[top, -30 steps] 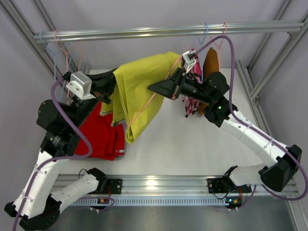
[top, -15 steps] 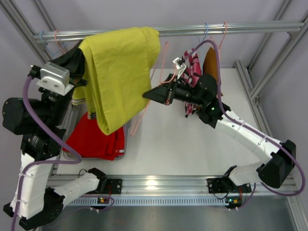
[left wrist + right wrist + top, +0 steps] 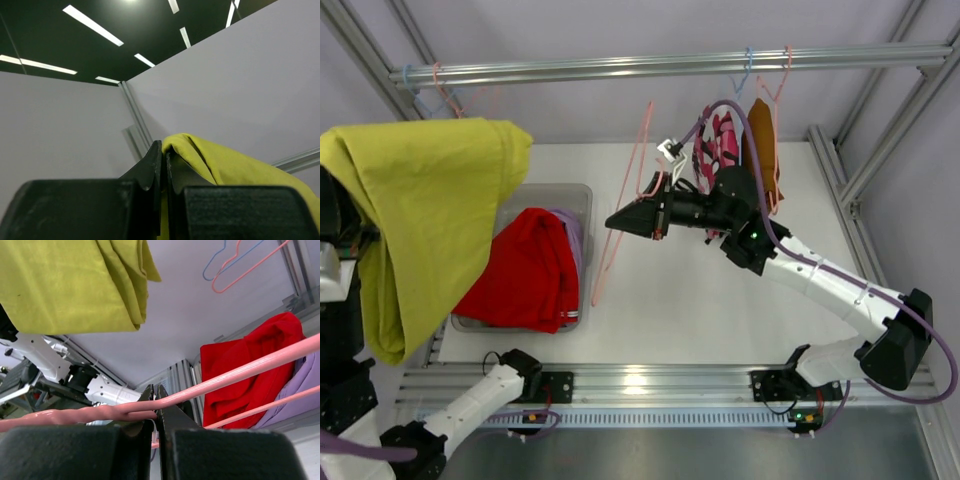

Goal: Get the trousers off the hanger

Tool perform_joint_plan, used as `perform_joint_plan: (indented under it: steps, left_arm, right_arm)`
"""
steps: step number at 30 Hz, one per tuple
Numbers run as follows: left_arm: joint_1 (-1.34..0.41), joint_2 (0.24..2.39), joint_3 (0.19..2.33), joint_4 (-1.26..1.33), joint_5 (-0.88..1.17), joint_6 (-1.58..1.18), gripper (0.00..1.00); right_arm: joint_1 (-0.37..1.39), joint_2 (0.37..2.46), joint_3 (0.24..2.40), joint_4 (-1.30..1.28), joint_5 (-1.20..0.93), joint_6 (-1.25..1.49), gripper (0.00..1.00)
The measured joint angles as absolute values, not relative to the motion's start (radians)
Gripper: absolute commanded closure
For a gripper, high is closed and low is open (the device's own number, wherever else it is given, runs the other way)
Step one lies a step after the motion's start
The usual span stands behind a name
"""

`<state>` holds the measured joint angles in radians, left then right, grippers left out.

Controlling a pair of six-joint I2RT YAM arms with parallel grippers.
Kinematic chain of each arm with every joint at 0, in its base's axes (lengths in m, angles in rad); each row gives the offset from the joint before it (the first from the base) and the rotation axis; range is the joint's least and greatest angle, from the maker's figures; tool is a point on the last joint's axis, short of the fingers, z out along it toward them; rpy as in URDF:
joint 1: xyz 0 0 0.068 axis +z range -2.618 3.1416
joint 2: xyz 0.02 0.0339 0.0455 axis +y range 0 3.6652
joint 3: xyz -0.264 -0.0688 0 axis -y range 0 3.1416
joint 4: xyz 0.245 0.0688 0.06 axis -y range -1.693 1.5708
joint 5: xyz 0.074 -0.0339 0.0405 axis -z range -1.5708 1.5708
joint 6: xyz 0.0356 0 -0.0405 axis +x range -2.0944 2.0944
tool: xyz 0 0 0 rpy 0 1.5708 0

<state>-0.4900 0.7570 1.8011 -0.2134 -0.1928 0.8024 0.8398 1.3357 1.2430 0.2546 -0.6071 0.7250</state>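
The left claw is hidden in the overhead view under the yellow-green trousers. They hang in a thick fold at the far left of the frame and are partly cut off by its edge. Their hem stripes cannot be made out. The left wrist view shows this claw pressed together on a ridge of the yellow-green cloth, which rises just right of the fingertips and falls away to the lower right. The right claw, left of centre overhead, is pinched tight on the pink hanger, well apart from those trousers. The red trousers lie in the grey bin at lower left, covering most of the lilac trousers.
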Motion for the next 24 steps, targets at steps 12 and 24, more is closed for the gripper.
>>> perform_joint_plan:
  steps: [12, 24]
  left_arm:
    - [-0.467, 0.471, 1.586, -0.632, -0.318, 0.856, 1.0]
    - [-0.466, 0.395, 1.385, -0.899, -0.651, 0.868, 1.0]
  right_arm:
    - [0.858, 1.328, 1.243, 0.187, -0.607, 0.646, 1.0]
    - [0.858, 1.311, 1.243, 0.17, -0.604, 0.621, 1.0]
